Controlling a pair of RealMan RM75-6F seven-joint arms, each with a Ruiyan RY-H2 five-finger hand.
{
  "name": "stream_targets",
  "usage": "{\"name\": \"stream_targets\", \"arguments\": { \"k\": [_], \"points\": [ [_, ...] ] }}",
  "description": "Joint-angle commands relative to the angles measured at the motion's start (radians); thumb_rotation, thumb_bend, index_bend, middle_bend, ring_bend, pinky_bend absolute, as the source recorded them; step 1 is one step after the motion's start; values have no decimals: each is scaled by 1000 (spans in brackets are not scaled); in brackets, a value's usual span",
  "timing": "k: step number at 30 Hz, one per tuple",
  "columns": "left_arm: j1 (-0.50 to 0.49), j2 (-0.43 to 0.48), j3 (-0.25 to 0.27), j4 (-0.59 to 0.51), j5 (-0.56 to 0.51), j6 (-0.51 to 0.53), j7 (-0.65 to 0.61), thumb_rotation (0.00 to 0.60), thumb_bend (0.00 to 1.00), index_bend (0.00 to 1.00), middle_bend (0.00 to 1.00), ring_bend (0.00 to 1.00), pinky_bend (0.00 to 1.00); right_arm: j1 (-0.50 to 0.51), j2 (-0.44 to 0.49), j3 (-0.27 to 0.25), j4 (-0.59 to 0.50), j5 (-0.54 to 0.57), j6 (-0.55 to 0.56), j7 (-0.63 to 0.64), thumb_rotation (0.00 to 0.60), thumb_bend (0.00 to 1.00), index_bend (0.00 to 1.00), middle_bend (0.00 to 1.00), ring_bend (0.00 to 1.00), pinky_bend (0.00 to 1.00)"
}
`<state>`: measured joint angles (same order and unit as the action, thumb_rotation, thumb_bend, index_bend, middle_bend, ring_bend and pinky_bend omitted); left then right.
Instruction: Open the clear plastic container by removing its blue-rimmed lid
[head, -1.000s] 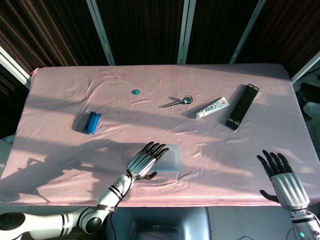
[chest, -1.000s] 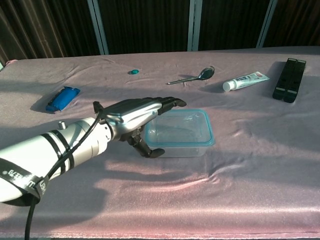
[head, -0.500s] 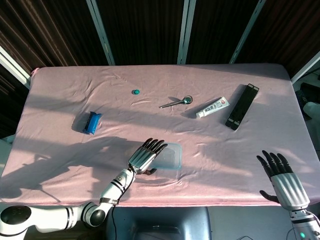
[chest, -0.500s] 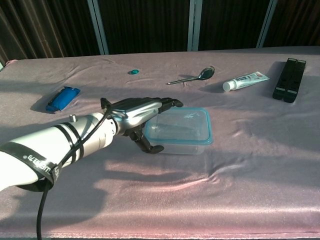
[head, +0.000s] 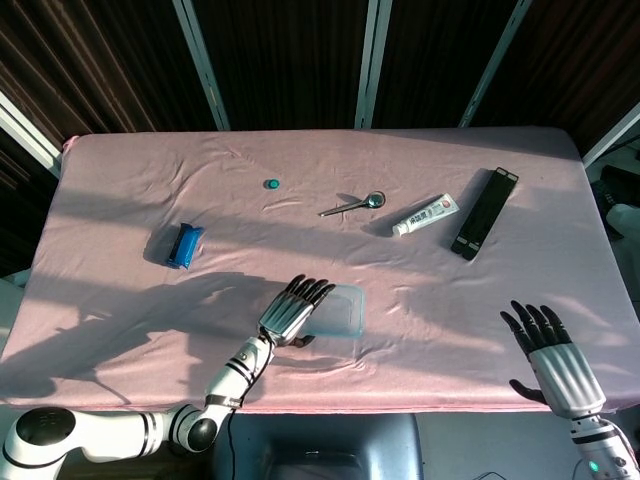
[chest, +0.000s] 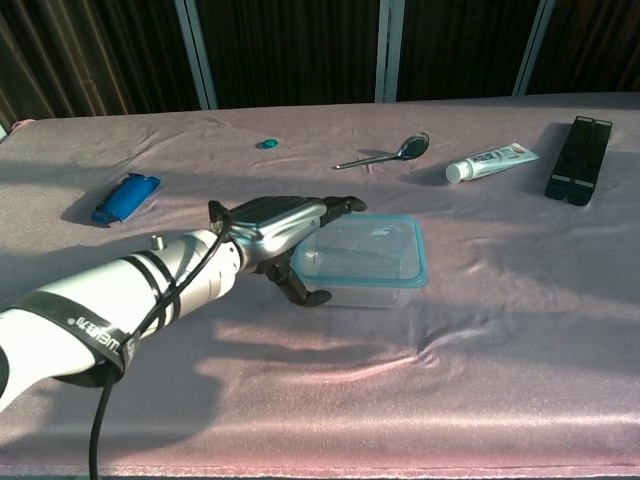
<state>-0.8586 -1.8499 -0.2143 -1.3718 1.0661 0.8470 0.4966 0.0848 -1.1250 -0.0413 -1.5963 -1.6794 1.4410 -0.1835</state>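
Partly hidden: container (chest: 375, 262) left edge | left hand (chest: 280, 228) over lid (chest: 385, 248)

A spoon (head: 352, 206), toothpaste tube (head: 424, 215) and blue packet (head: 184, 245) lie apart.

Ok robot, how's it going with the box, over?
Left hand open, fingers over lid edge. Right hand open, moving left. Clear plastic container with blue-rimmed lid still on. Nothing in the way.
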Motion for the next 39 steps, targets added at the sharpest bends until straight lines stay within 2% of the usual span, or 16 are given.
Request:
{"name": "stream_targets", "arguments": {
  "k": [1, 4, 9, 12, 15, 18, 22, 27, 30, 39],
  "points": [
    [-4, -12, 13, 9, 24, 17, -7, 600, 289, 0, 556, 505, 139, 35, -31, 9, 14, -22, -35, -23, 600, 183, 0, 0, 0, 0],
    [-2, -20, 24, 5, 47, 28, -29, 600, 290, 0, 573, 513, 142, 90, -64, 20, 23, -35, -107, -51, 600, 184, 28, 0, 0, 0],
    [-5, -38, 41, 20, 118, 77, -30, 600, 295, 0, 572, 507, 151, 205, -142, 46, 64, -30, -254, -13, 600, 192, 180, 3, 0, 0],
    [-4, -48, 53, 58, 160, 120, -1, 600, 295, 0, 562, 499, 155, 254, -201, 52, 120, -70, -252, 110, 600, 227, 266, 35, 0, 0],
    [7, -52, 45, 68, 163, 145, -14, 600, 299, 0, 544, 481, 178, 291, -252, 58, 202, -108, -229, 183, 600, 236, 307, 52, 0, 0],
    [16, -52, 39, 67, 175, 163, -47, 600, 306, 0, 536, 475, 215, 321, -276, 52, 249, -105, -255, 234, 600, 237, 323, 59, 0, 0],
    [19, -47, 35, 46, 151, 127, -96, 600, 310, 0, 548, 478, 257, 356, -312, 50, 289, -110, -269, 263, 600, 237, 324, 59, 0, 0],
    [16, -50, 48, 47, 158, 115, -91, 600, 311, 0, 557, 487, 273, 394, -383, 52, 339, -129, -240, 329, 600, 244, 348, 65, 0, 4],
    [16, -52, 49, 51, 170, 124, -87, 600, 311, 0, 558, 482, 283, 422, -411, 43, 360, -142, -240, 388, 600, 312, 392, 92, 0, 20],
    [24, -49, 57, 55, 170, 118, -95, 600, 310, 0, 565, 484, 296, 476, -478, 36, 429, -143, -248, 401, 600, 433, 560, 149, 0, 70]
  ]
}}
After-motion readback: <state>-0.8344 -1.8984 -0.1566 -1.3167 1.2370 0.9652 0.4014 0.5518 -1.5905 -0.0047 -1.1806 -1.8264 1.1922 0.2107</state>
